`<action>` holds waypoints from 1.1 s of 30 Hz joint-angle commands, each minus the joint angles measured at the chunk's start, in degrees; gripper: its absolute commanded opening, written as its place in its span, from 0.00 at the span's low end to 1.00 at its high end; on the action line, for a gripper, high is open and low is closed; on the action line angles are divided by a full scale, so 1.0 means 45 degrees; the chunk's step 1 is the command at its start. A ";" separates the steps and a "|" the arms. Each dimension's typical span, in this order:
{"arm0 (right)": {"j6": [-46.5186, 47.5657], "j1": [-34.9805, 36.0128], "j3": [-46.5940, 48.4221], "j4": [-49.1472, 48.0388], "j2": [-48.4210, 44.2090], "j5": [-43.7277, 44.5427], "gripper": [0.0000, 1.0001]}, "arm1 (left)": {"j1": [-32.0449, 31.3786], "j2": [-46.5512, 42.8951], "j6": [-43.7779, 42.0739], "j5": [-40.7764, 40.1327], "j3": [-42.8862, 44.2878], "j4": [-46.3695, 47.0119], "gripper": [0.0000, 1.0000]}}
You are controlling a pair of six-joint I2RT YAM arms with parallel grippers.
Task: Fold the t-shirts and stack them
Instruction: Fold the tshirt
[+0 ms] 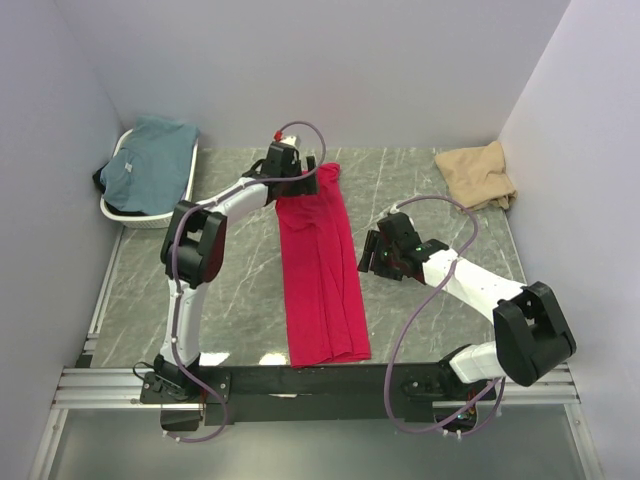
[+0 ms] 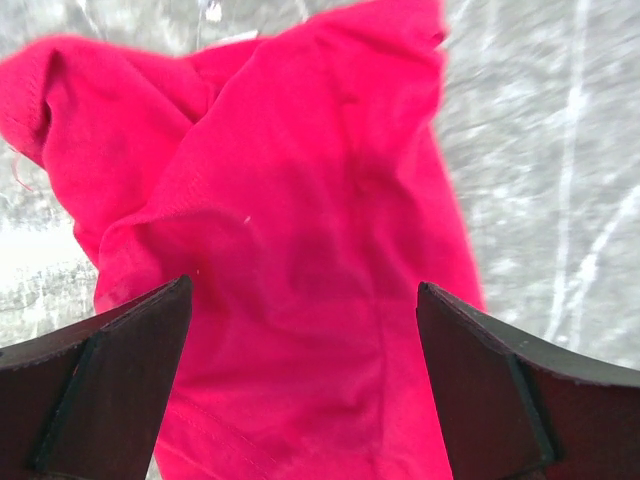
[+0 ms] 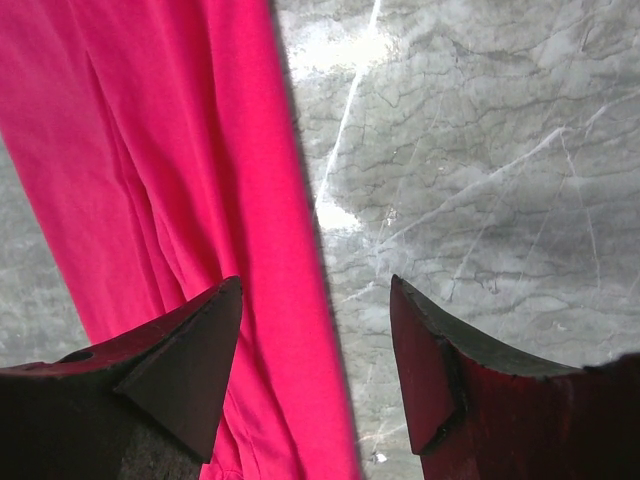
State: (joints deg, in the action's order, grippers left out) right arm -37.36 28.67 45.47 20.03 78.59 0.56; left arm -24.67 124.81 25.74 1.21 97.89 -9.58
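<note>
The crimson red t-shirt lies folded into a long narrow strip down the middle of the table. My left gripper hovers open over its far, bunched end; in the left wrist view the red cloth fills the space between the wide-apart fingers and nothing is pinched. My right gripper is open at the strip's right edge, and that edge runs between its fingertips. The tan t-shirt lies crumpled at the back right. The teal t-shirt sits in the basket.
A white oval basket stands at the back left against the wall. Pale walls close in the grey marble table on three sides. A black rail with the arm bases runs along the near edge.
</note>
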 commanded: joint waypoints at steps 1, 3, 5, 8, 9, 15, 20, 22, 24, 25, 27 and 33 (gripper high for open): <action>0.0198 -0.0081 0.0266 -0.0350 0.0153 0.0071 0.68 | 0.0071 0.0505 -0.0407 -0.0230 0.0786 -0.0389 1.00; 0.0236 -0.0081 0.0305 -0.0331 0.0173 0.0091 0.68 | 0.0110 0.0583 -0.0407 -0.0637 0.0748 -0.0467 0.99; 0.0217 -0.0062 0.0324 -0.0350 0.0192 0.0091 0.68 | 0.0168 0.0506 -0.0446 -0.1067 0.0554 -0.0468 0.99; 0.0198 -0.0081 0.0305 -0.0369 0.0212 0.0071 0.68 | 0.0266 0.0215 -0.0465 -0.1692 0.0261 -0.0449 1.00; 0.0198 -0.0081 0.0305 -0.0369 0.0173 0.0071 0.68 | 0.0305 0.0135 -0.0523 -0.1792 0.0163 -0.0390 0.99; 0.0198 -0.0081 0.0227 -0.0370 0.0115 0.0169 0.68 | 0.0579 -0.0860 -0.0485 -0.2455 -0.0638 0.0078 0.99; 0.0237 -0.0100 0.0305 -0.0369 0.0153 0.0169 0.68 | 0.0755 -0.1077 -0.0349 -0.2242 -0.0679 -0.0155 0.99; 0.0237 -0.0081 0.0305 -0.0408 0.0153 0.0150 0.68 | 0.0755 -0.1115 -0.0270 -0.2068 -0.0834 -0.0020 1.00; 0.0237 -0.0081 0.0305 -0.0409 0.0173 0.0130 0.68 | 0.0755 -0.0941 -0.0192 -0.1872 -0.0796 0.0060 0.99; 0.0237 -0.0081 0.0286 -0.0409 0.0173 0.0149 0.68 | 0.0755 -0.0785 -0.0153 -0.1697 -0.0660 -0.0173 1.00; 0.0236 -0.0081 0.0247 -0.0389 0.0115 0.0169 0.68 | 0.0755 -0.0472 -0.0075 -0.1540 -0.0308 -0.0389 0.99; 0.0217 -0.0101 0.0168 -0.0408 0.0153 0.0208 0.68 | 0.0755 -0.0530 0.0101 -0.0915 -0.0600 -0.0058 0.99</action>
State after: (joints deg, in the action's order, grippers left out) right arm -36.95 28.60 45.50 20.05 79.26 0.62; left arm -21.08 123.31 25.17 -5.65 94.26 -11.86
